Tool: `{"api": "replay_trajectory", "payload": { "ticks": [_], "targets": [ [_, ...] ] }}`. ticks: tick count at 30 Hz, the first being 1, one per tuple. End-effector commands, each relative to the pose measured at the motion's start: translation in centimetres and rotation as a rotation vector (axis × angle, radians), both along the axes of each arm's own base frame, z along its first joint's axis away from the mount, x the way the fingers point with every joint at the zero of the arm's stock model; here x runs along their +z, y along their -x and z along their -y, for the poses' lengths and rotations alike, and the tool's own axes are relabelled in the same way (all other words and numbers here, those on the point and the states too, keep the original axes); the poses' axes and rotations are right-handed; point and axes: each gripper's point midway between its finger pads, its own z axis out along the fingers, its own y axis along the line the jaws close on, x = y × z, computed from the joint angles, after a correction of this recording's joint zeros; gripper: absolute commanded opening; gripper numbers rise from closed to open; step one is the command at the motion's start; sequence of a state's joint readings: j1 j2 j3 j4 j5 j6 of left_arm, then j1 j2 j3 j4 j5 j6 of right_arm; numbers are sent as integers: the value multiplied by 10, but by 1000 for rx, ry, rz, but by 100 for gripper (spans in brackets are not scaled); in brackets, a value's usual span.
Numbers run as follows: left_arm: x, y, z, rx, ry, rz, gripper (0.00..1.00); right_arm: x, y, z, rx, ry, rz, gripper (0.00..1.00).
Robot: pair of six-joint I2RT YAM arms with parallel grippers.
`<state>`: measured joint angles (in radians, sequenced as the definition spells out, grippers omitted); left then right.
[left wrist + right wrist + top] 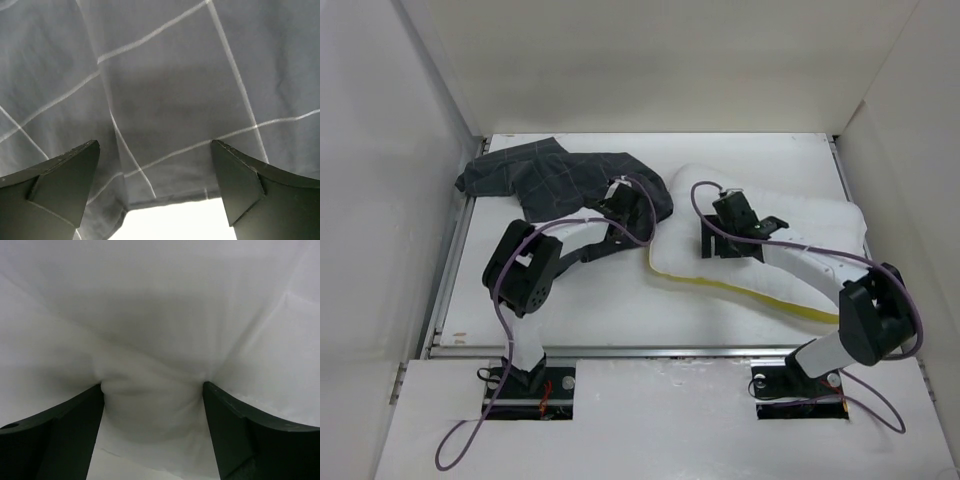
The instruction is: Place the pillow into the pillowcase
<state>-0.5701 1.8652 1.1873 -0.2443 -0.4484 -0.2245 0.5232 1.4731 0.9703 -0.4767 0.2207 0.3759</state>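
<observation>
The left gripper (625, 205) stands with its fingers spread wide just over the pillowcase (550, 175), holding nothing; in its wrist view the checked cloth fills the frame and a cloth edge shows at the bottom. The right gripper (735, 215) is spread wide too, but its fingertips (97, 392) are pressed down into the pillow (820, 222), with a soft bulge risen between them that is not yet pinched. The pillow lies right of centre in the top view. Its long axis runs from the middle toward the right edge, dipping a little to the lower right, with the yellow seam along its lower side. Its left end points at the pillowcase, which lies crumpled from the upper left to the centre, just beside it. I cannot tell where the sack's mouth is. If the left fingers close here, they may pinch both layers together and shut the opening. The right grip sits mid-cushion on loose stuffing, so the pillow could slip free, or fold and droop at both ends when lifted.
</observation>
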Motion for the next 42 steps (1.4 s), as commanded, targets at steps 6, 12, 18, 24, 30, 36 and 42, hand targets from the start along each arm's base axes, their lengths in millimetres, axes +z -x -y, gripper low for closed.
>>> {"api": "replay_trajectory", "payload": {
  "ticks": [6, 12, 18, 24, 30, 36, 42],
  "targets": [
    [2, -19, 12, -37, -29, -4, 42, -11, 27, 136, -534, 169, -133, 68],
    [27, -24, 17, -41, 3, 32, 0, 21, 15, 161, -605, 176, -75, 68],
    [84, -22, 25, -70, 116, 137, 0, 71, -11, 89, -231, 2, 116, 78],
    [136, -15, -3, 151, 196, 225, 0, 131, -3, -25, 261, -104, 388, 89],
    [165, 17, -58, 513, 270, 250, 13, 112, 21, -170, 729, -185, 380, 91],
    [188, 57, -88, 627, 348, 323, 13, 77, 3, -258, 853, -119, 441, 91],
    [198, 78, -94, 620, 412, 347, 13, 48, -22, -306, 868, -173, 449, 91]
  ]
}}
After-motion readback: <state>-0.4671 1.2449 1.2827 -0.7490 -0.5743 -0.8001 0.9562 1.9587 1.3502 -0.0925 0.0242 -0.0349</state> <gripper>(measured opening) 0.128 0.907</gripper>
